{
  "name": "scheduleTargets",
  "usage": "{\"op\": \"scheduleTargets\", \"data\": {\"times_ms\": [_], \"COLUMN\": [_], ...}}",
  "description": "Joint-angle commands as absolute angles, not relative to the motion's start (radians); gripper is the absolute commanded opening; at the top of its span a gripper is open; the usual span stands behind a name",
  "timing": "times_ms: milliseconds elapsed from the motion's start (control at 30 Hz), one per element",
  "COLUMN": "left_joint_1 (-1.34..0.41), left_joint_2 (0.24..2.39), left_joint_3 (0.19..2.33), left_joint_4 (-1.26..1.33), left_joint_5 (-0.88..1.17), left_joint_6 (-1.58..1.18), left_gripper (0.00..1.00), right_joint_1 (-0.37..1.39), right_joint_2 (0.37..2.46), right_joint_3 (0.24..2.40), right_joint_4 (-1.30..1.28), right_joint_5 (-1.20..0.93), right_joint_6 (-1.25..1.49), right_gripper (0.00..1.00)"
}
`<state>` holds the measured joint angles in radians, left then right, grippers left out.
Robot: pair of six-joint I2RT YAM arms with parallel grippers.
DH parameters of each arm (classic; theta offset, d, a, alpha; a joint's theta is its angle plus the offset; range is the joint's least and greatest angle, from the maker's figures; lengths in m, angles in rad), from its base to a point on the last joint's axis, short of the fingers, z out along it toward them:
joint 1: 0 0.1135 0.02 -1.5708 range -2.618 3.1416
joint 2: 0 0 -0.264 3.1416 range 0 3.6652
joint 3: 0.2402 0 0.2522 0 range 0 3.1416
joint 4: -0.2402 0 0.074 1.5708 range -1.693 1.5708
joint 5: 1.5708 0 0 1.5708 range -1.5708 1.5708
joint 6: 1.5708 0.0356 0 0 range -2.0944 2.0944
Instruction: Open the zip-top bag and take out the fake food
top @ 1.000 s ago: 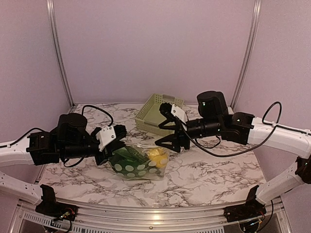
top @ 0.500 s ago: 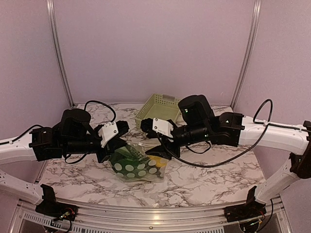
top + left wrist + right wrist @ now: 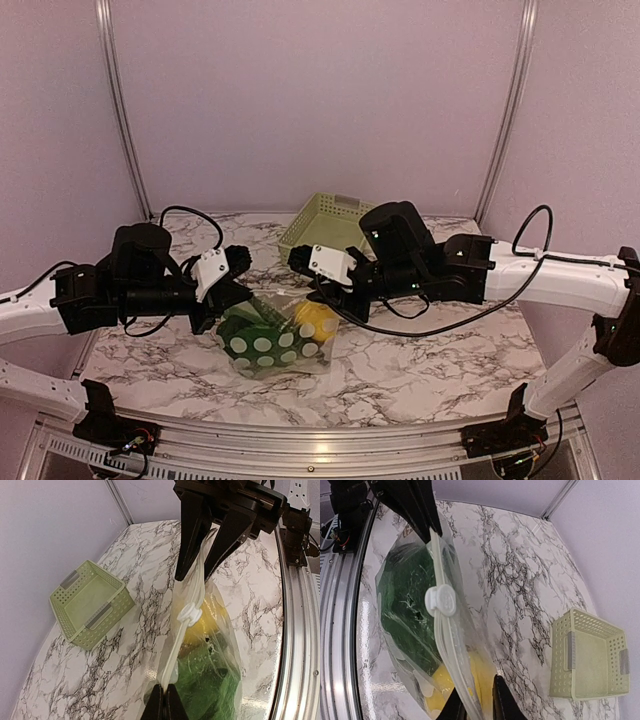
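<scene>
Centre frame: zip-top bag (image 3: 272, 338) looks unopened, fake food (image 3: 314, 321) inside. Left gripper (image 3: 164, 704) pinches one zip end; right gripper (image 3: 193, 576) straddles the other with narrow jaws, grip unclear.

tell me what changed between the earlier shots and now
The right gripper moved slightly left and down at the bag. Its jaws narrowed around one end of the zip strip, though a firm grip isn't clear. The left gripper stayed shut on the strip's other end and shifted slightly left. The basket did not move.
</scene>
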<state>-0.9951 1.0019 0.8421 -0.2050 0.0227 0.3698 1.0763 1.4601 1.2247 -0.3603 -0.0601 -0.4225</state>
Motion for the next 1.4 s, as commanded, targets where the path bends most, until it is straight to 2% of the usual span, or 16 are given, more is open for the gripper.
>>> {"op": "scheduleTargets", "data": {"times_ms": [0, 100, 167, 267, 400, 767, 967, 1267, 1367], "left_joint_1": [-0.976, -0.976, -0.976, -0.978, -0.987, -1.009, -1.009, -1.008, -1.003], "left_joint_2": [0.946, 0.924, 0.925, 0.945, 0.983, 1.107, 1.148, 1.140, 1.133], "left_joint_3": [0.810, 0.792, 0.791, 0.803, 0.831, 0.905, 0.920, 0.900, 0.893], "left_joint_4": [-0.129, -0.091, -0.073, -0.059, -0.058, -0.023, -0.040, -0.026, -0.046], "left_joint_5": [0.050, 0.042, 0.037, 0.063, 0.085, 0.106, 0.116, 0.102, 0.074], "left_joint_6": [0.362, 0.368, 0.372, 0.373, 0.385, 0.451, 0.467, 0.461, 0.462], "left_gripper": [0.00, 0.00, 0.03, 0.27, 0.41, 0.47, 0.45, 0.16, 0.10], "right_joint_1": [1.083, 1.083, 1.084, 1.083, 1.085, 1.084, 1.085, 1.084, 1.084], "right_joint_2": [1.451, 1.442, 1.443, 1.451, 1.453, 1.430, 1.428, 1.436, 1.428], "right_joint_3": [1.223, 1.225, 1.229, 1.239, 1.241, 1.214, 1.213, 1.216, 1.211], "right_joint_4": [-0.380, -0.366, -0.360, -0.360, -0.360, -0.330, -0.328, -0.330, -0.329], "right_joint_5": [-0.005, -0.015, -0.033, -0.056, -0.070, -0.094, -0.092, -0.079, -0.072], "right_joint_6": [-0.406, -0.391, -0.382, -0.376, -0.368, -0.379, -0.381, -0.388, -0.388], "right_gripper": [0.11, 0.00, 0.00, 0.00, 0.00, 0.00, 0.00, 0.00, 0.00]}}
